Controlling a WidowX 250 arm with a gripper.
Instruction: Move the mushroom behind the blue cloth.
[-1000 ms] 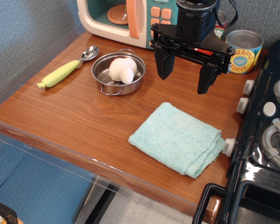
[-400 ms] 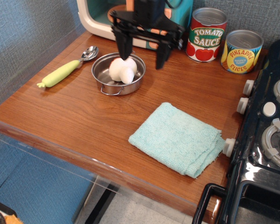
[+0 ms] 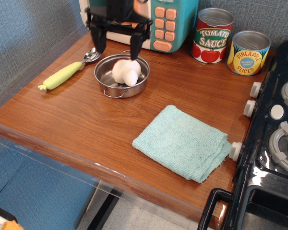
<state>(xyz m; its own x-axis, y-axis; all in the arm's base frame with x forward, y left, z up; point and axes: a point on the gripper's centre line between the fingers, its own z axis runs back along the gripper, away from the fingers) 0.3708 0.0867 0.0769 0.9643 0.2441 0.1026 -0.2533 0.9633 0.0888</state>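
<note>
Mushroom (image 3: 125, 72) lies tipped in bowl (image 3: 107, 82), stem toward front-right.

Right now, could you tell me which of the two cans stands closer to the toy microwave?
The red tomato sauce can, which stands right beside the microwave; the yellow pineapple slices can stands farther right, near the stove.

The gripper (image 3: 118, 47) shows its fingers, crossbar and part of the wrist — the arm above runs off the top edge. Behind it the toy microwave (image 3: 168, 24) is partly hidden; far right, the stove (image 3: 273, 143) is cut off.
</note>
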